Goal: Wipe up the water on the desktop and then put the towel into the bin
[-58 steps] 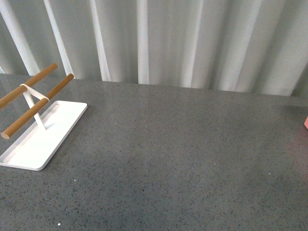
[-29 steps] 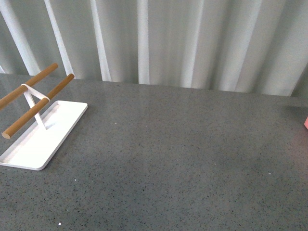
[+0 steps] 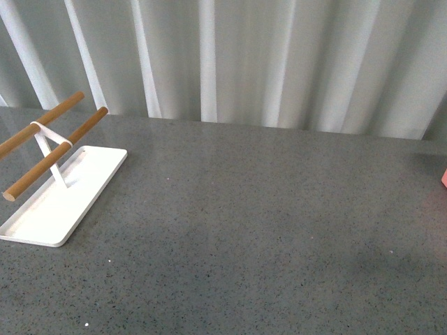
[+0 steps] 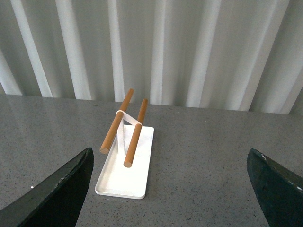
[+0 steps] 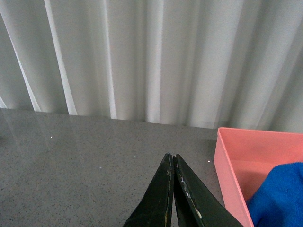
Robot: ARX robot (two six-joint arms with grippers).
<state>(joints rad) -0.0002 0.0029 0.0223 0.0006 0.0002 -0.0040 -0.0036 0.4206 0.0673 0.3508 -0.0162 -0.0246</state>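
While your right gripper (image 5: 173, 189) sits closed, empty, towel (image 5: 279, 196) lies beside it in bin (image 5: 232, 165); left gripper (image 4: 170, 189) gapes wide, facing tray (image 4: 128, 170).

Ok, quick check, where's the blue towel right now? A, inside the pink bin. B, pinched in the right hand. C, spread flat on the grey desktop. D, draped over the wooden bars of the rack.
A: the right wrist view shows the towel lying inside the pink bin, while the right hand is shut on nothing beside it, and the rack bars are bare.
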